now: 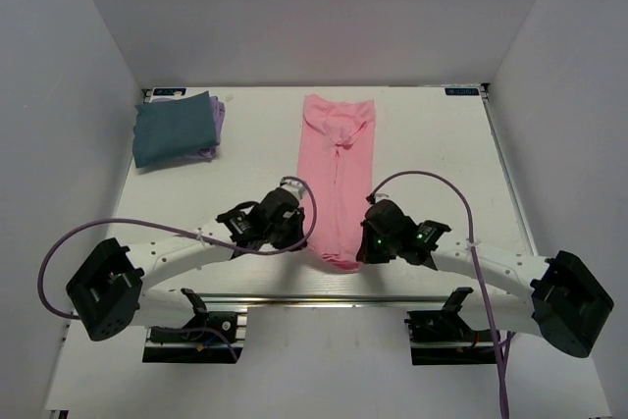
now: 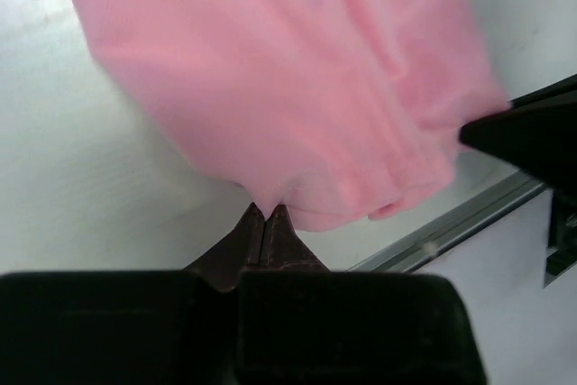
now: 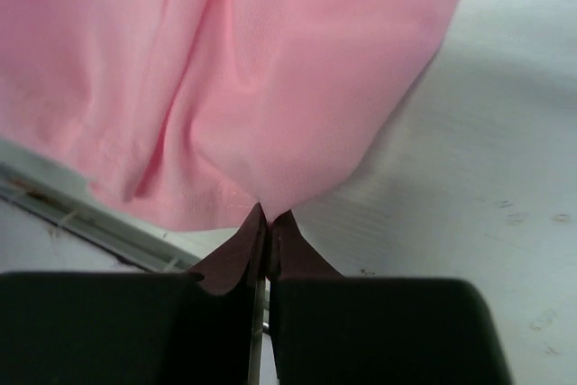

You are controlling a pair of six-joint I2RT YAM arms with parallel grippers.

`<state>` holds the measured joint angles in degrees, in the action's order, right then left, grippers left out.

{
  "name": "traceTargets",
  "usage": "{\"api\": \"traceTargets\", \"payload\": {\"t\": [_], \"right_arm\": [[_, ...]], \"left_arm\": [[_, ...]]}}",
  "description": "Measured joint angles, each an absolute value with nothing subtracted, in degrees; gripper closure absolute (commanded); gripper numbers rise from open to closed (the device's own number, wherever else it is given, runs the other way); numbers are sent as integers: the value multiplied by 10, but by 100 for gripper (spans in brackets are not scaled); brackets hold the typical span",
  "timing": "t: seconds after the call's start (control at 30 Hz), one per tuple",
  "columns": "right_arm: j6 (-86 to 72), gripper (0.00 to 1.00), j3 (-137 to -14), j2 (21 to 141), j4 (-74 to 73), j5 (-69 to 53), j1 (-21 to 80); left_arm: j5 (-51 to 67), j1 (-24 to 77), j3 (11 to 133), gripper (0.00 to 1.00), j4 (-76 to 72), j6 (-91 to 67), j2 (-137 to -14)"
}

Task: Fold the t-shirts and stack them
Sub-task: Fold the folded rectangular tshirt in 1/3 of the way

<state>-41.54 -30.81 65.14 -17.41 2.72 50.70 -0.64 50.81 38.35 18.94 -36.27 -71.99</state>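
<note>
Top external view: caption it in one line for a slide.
Left hand and right hand pinch the near end of the pink t-shirt; teal t-shirt lies on lavender t-shirt, far left.

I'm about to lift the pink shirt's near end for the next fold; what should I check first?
1. Left fingers shut on the pink t-shirt near hem: ok.
2. Right fingers shut on the same hem: ok.
3. All layers caught in each pinch: cannot tell.
4. Cloth smooth: not ok, creases toward the far end.
5. Teal t-shirt stack clear of the fold path: ok, far left.
</note>
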Motion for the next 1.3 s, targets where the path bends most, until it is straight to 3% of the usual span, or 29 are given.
{"api": "traceTargets", "payload": {"t": [0.5,1.3], "right_arm": [[-322,100,-519,809,-192,140,405],[-204,100,-761,1026,-182,82,283]], "left_arm": [[-96,418,641,100,229,-344,-927],[-53,312,843,100,189,-286,-1120]]}}
